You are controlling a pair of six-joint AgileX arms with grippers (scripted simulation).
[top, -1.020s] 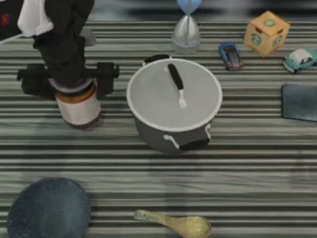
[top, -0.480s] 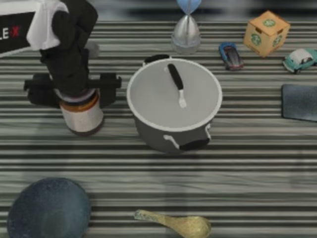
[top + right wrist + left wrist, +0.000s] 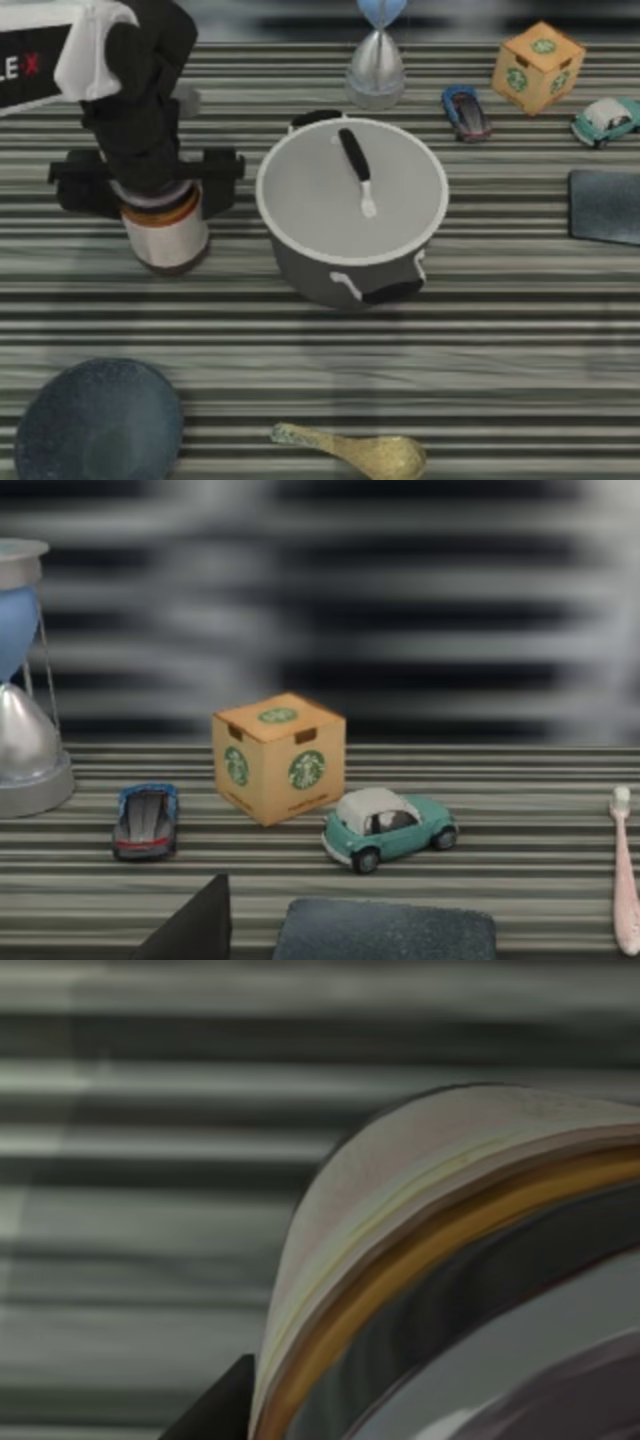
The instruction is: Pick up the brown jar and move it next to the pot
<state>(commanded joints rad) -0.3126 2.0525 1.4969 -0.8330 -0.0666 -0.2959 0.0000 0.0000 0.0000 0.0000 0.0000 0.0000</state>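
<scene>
The brown jar (image 3: 167, 228) stands upright on the striped table, a short gap to the left of the grey pot (image 3: 350, 205) with its white-rimmed lid and black handle. My left gripper (image 3: 150, 182) comes down over the jar's top and is shut on it, hiding the lid. The left wrist view is filled by the jar's white label (image 3: 400, 1210), orange band and dark lid, with one dark finger (image 3: 215, 1412) at the label's edge. My right arm is outside the top view. One of its fingers (image 3: 205, 925) shows well off centre in its wrist view, with nothing held.
An hourglass (image 3: 376, 62), a small toy car (image 3: 466, 112), a cardboard box (image 3: 537, 66) and a teal car (image 3: 605, 120) line the back. A dark pad (image 3: 605, 206) lies at the right edge. A blue speckled bowl (image 3: 98, 422) and a gold spoon (image 3: 355, 452) sit at the front.
The left gripper carried the jar a little to the right, toward the pot, and it stayed about as upright as before. Over the last half second nothing has visibly moved.
</scene>
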